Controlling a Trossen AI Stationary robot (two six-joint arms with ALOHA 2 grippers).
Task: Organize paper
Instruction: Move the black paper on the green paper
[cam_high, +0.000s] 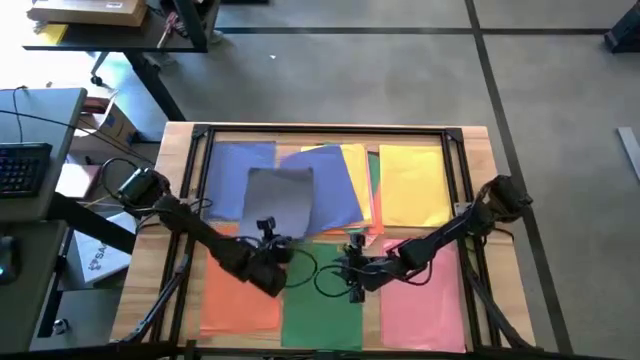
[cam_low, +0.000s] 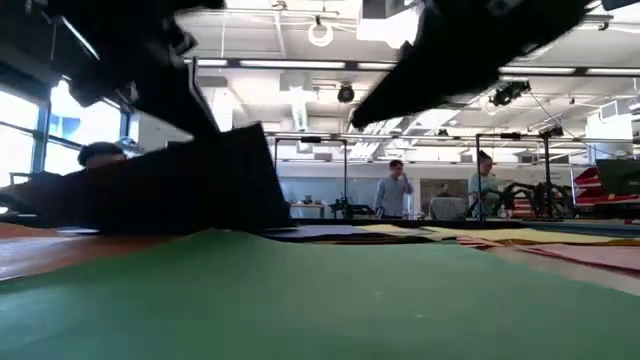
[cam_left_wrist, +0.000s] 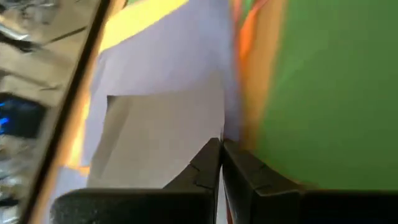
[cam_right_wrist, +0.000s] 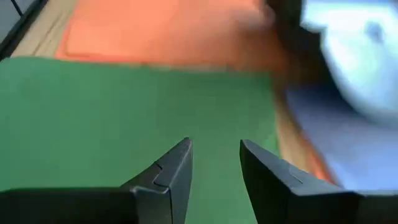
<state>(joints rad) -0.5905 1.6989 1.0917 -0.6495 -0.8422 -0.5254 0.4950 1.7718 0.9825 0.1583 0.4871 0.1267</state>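
Coloured paper covers the table. Orange (cam_high: 240, 295), green (cam_high: 322, 315) and pink (cam_high: 425, 300) stacks lie along the near side. Blue (cam_high: 240, 165) and yellow (cam_high: 412, 180) sheets and a mixed fan (cam_high: 345, 185) lie at the far side. A dark grey sheet (cam_high: 282, 198) rises over the blue ones, with my left gripper (cam_high: 270, 232) shut on it. My right gripper (cam_right_wrist: 214, 155) hovers open above the green stack (cam_right_wrist: 93, 118), pointing toward the table's left, with nothing between its fingers. My left gripper pinches the dark grey sheet at its near edge (cam_left_wrist: 208, 140) between its two shut fingers, coming from the table's left side. In the low view the sheet (cam_low: 200, 185) stands raised and tilted above the table; its far part seems to rest on the blue paper.
A black frame rail (cam_high: 320, 130) runs round the table's far and side edges. Cables (cam_high: 310, 270) loop between the two wrists over the green stack. People stand in the room beyond the table. A desk with a keyboard (cam_high: 25, 165) stands off the left edge.
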